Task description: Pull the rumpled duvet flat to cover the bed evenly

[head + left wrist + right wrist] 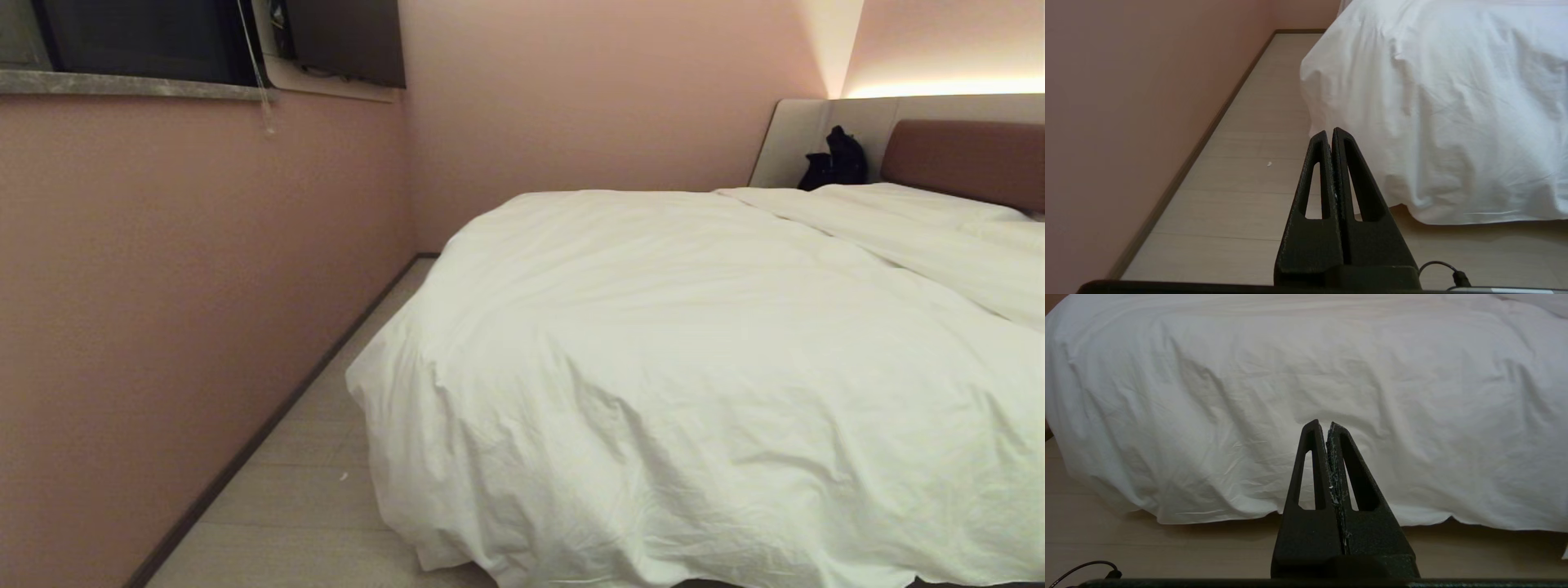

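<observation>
- Head view: the duvet fills the centre and right of the frame, its long axis running from lower left up toward the headboard at upper right, its edge draped over the foot of the bed. No writing is visible.
- Left wrist view: the left gripper, lower centre, is pressed closed and empty; the duvet corner hangs at right above the floor.
- Right wrist view: the right gripper, lower centre, is closed and empty, short of the duvet hem.

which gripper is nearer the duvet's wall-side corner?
Left. The left gripper, shut, points level ahead, toward the corner of the duvet. The right gripper, shut, faces the duvet's foot-end drape, away from that corner.
</observation>
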Available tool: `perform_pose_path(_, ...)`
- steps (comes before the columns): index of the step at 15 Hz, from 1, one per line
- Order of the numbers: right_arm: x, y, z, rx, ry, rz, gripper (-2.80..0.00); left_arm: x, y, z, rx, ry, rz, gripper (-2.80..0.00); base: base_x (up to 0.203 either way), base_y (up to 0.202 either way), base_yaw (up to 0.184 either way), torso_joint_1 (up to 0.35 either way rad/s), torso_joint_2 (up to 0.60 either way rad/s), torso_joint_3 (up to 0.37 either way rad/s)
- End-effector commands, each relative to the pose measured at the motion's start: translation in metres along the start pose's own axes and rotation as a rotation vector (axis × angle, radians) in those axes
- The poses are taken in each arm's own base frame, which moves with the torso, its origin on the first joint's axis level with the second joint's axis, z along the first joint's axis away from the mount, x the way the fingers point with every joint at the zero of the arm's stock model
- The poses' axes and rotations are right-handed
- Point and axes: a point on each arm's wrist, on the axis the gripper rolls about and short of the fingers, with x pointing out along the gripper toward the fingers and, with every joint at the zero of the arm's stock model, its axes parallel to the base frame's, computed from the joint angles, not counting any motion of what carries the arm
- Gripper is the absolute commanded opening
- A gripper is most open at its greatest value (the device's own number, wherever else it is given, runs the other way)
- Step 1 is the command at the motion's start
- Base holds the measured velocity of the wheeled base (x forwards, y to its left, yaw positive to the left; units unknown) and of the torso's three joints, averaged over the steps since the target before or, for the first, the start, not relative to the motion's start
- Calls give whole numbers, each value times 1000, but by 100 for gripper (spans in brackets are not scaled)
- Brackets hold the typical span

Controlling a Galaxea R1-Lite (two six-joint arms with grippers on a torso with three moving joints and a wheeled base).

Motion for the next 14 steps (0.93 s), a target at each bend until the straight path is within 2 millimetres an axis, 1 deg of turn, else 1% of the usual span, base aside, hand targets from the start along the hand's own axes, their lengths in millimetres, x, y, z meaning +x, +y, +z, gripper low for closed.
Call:
perform_pose_path(1, 0, 0, 0, 0, 0, 0, -280, 0, 0, 0, 0, 1, -1, -280, 0, 197, -1, 3, -2, 3)
perform_pose_path(14, 0, 0, 0, 0, 0, 0, -280, 0, 0, 0, 0, 1, 1, -280, 0, 197, 0, 3, 2, 3)
